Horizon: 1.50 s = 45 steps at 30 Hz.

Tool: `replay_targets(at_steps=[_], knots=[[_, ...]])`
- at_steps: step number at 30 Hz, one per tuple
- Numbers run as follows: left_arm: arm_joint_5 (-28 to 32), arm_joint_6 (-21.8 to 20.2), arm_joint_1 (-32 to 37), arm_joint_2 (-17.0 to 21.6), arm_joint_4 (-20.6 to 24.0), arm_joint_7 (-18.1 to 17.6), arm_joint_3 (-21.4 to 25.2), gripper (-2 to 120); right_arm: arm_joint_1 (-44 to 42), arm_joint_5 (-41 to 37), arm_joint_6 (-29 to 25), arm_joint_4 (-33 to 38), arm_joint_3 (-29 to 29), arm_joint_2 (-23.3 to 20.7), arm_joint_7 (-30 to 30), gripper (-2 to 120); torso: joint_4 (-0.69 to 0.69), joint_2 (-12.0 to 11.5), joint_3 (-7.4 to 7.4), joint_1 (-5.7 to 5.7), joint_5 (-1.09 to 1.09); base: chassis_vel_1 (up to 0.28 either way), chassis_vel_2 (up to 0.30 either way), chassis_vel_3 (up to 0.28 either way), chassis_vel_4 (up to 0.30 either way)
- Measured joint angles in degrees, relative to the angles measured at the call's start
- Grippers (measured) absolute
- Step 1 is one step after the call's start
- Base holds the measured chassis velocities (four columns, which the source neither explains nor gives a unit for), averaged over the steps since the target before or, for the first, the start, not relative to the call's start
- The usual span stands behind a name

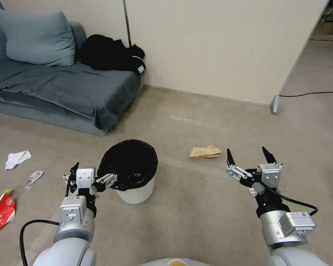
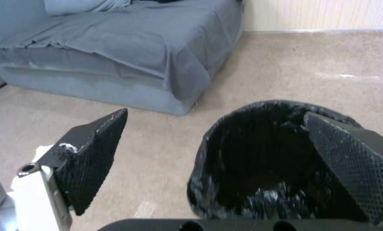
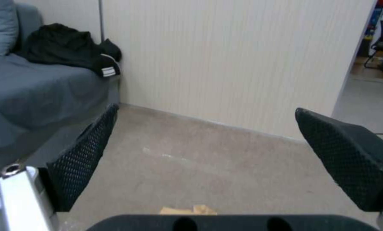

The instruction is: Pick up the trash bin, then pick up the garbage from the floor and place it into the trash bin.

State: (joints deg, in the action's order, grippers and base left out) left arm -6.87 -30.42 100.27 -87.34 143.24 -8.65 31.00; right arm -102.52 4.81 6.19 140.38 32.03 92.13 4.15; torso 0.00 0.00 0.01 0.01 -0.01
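Left arm lines up on the bin rim while litter waits on the carpet.

On the far left of the floor (image 1: 196,221) lie a red-and-yellow snack wrapper (image 1: 2,213), a white tissue (image 1: 16,159) and a small plastic wrapper (image 1: 34,178). Next comes the left gripper (image 1: 89,173), its fingers spread and holding nothing. The trash bin (image 1: 131,171) stands upright just to its right and slightly ahead, and the wrist view shows one fingertip (image 2: 345,160) over the black-lined mouth and the other outside the rim, so the near wall sits between the jaws. This arm is by far the nearer one, and the grasp likely depends on lowering straight onto that rim. Further right, the crumpled brown paper bag (image 1: 205,152) lies flat, its long side running left to right. The right gripper (image 1: 249,159) hovers beyond and nearer the robot, also spread wide and empty.
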Motion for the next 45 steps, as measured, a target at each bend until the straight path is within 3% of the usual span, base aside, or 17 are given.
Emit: replay_targets(at_steps=[8, 12, 14, 16, 20, 30, 39, 45], knots=[[0.16, -0.08, -0.17, -0.03, 0.00, 0.07, 0.22, 100, 0.11, 0.00, -2.43, -1.02, -0.24, 0.00, 0.01, 100, 0.00, 0.00, -0.01, -0.01, -0.01, -0.036, 0.020, 0.019, -0.029], [3.23, -1.44, -1.54, 0.45, 0.00, 0.47, 1.83, 97, 0.14, 0.23, -4.12, -1.64, -0.44, 0.00, 0.06, 100, 0.00, 0.00, -0.01, -0.01, 0.00, 0.000, 0.000, 0.000, 0.000], [7.34, -2.12, -3.47, 1.16, -0.14, -0.25, 3.68, 90, 0.15, 0.29, -4.31, -1.70, -0.46, 0.00, 0.07, 100, 0.00, 0.00, -0.01, -0.01, 0.01, 0.000, 0.000, 0.000, 0.000], [15.27, -2.72, -5.57, 2.44, -2.00, -3.82, 5.29, 95, 0.16, 0.32, -4.34, -1.72, -0.47, 0.00, 0.07, 100, 0.00, 0.00, 0.00, -0.01, 0.00, 0.000, 0.000, 0.000, 0.000], [21.80, -4.50, -8.36, 4.69, -5.32, -6.43, 6.67, 98, 0.30, 3.05, -5.68, -3.13, -1.12, 0.00, -0.68, 100, 0.00, 0.00, 0.00, -0.01, 0.00, 0.000, 0.000, 0.000, 0.000], [23.70, -7.54, -12.47, 6.30, -13.55, -9.18, 6.36, 99, 0.36, 4.51, -6.29, -3.78, -1.14, -0.01, -1.46, 100, 0.00, 0.00, -0.01, -0.01, 0.01, 0.000, 0.000, 0.000, 0.000], [25.36, -10.08, -14.71, 6.87, -18.34, -10.60, 6.03, 100, 0.34, 3.84, -5.58, -3.83, -0.36, 0.00, -2.01, 100, 0.00, 0.00, 0.00, 0.00, 0.01, 0.000, 0.000, 0.000, 0.000], [25.57, -10.42, -17.70, 6.77, -25.10, -12.74, 6.01, 99, 0.55, 3.00, -4.90, -4.31, -0.13, 0.00, -2.58, 100, 0.01, 0.00, 0.00, -0.01, 0.01, 0.000, 0.000, 0.000, 0.000]])
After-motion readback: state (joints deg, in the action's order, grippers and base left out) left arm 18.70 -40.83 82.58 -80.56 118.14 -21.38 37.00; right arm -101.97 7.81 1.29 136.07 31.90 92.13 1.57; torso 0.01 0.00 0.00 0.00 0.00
